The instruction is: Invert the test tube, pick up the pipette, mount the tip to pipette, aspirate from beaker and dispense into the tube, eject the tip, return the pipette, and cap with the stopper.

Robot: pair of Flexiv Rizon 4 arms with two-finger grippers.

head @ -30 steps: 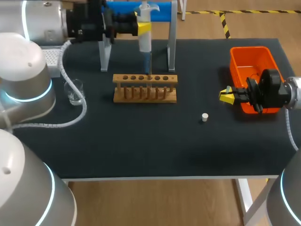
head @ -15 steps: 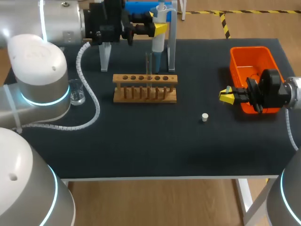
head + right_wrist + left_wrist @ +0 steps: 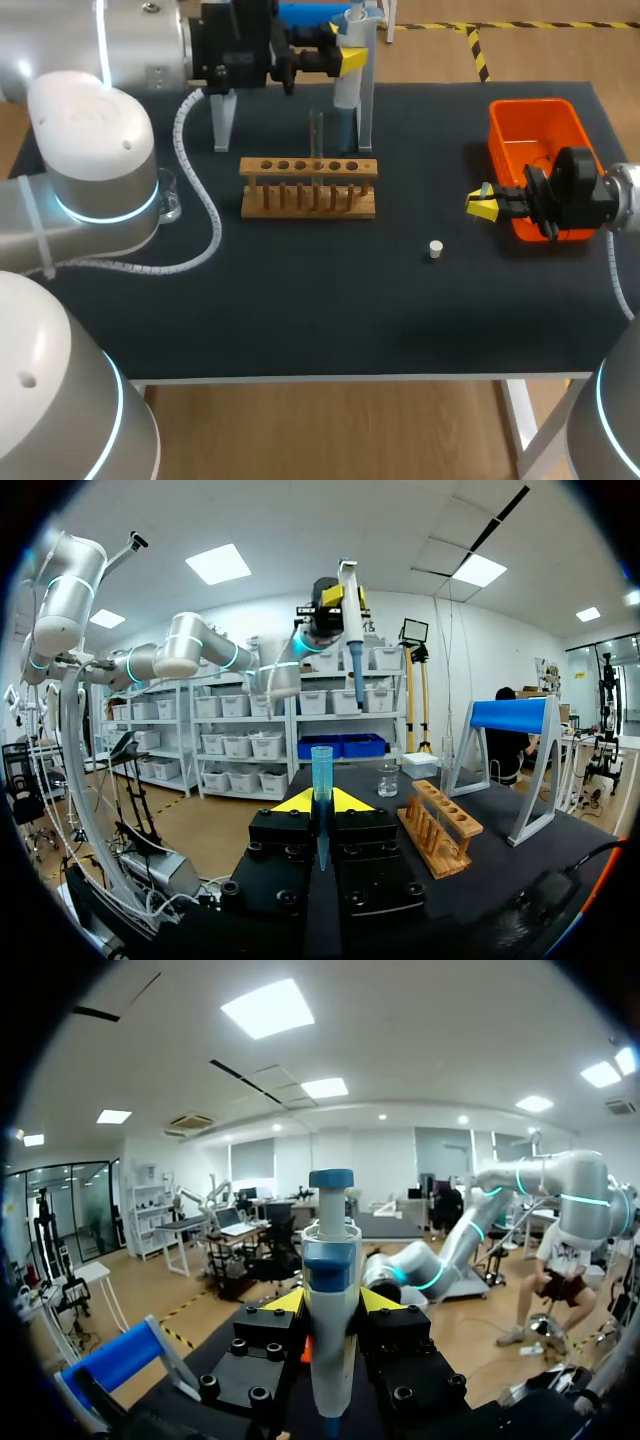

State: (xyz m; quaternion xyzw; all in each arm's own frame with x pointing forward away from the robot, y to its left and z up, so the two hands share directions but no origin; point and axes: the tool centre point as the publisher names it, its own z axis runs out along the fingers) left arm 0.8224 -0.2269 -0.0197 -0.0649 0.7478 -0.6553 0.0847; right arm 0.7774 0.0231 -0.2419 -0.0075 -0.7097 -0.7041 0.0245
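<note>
My left gripper (image 3: 347, 58) is at the table's back, by the right leg of the pipette stand (image 3: 367, 95). It is shut on the white and blue pipette (image 3: 345, 90), held upright; the left wrist view shows the pipette (image 3: 331, 1250) clamped between the yellow tips of that gripper (image 3: 332, 1302). A test tube (image 3: 318, 133) stands in the wooden rack (image 3: 308, 187). The white stopper (image 3: 435, 249) lies right of the rack. My right gripper (image 3: 483, 203) hovers beside the orange bin (image 3: 535, 135), shut on a blue pipette tip (image 3: 321, 770).
The glass beaker (image 3: 168, 203) stands left of the rack, partly hidden behind my left arm. The stand's left leg (image 3: 223, 115) rises behind the rack. From the right wrist view, the rack (image 3: 440, 825), beaker (image 3: 388, 778) and stand (image 3: 510, 730) lie ahead.
My left arm has carried the pipette to the right, from over the test tube in the rack to the stand's right leg. The right arm has not moved.
</note>
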